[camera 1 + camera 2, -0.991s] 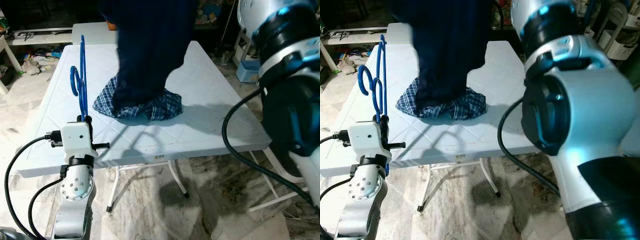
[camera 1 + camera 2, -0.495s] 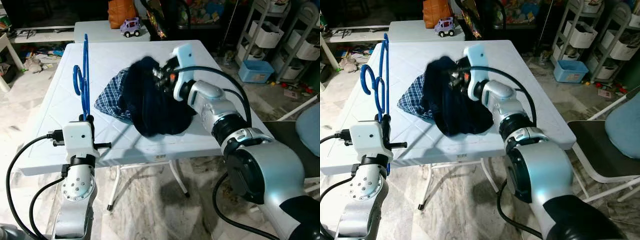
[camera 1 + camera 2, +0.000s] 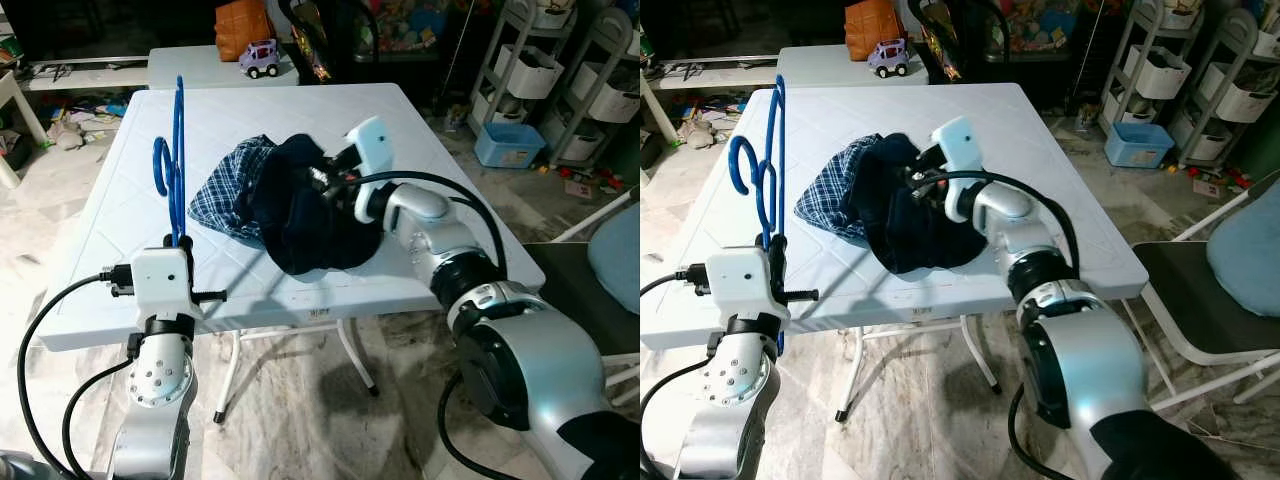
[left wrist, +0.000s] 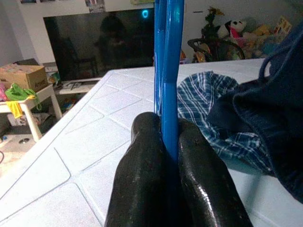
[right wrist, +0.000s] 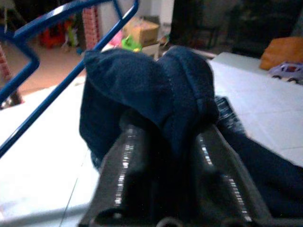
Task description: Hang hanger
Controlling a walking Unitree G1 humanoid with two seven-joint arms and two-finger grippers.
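A white folding table (image 3: pixel 420 190) is taking up most of the scene, and everything in hand is lying on or beside it. Near the table's middle a dark blue garment (image 3: pixel 315 215) is sitting in a heap, partly overlapping a blue checked cloth (image 3: pixel 225 190) that is spreading out from under it toward the table's left side. Beyond the table's far edge a second small table is carrying a toy car (image 3: pixel 262 56) and an orange bag (image 3: pixel 243 22).

Judging by how things lie, the task is only at its beginning: the garment is bunched on the table and not yet on the blue hanger (image 3: pixel 172 165), and no rail or hook to hang it from can be made out. What seems left is getting the garment onto the hanger and then hanging the hanger somewhere.

The hanger is standing upright above the table's near left edge, one end uppermost and the hook out to the left. The left gripper (image 4: pixel 166 142) is pinching it, its two black fingers (image 4: pixel 142 165) pressing closed against the blue rod between them.

Over the middle of the table, the right gripper (image 5: pixel 163 156) is reaching into the heap. Its fingers are standing a little apart with a thick fold of the dark blue garment clamped between them, the fold rising just above the fingertips.
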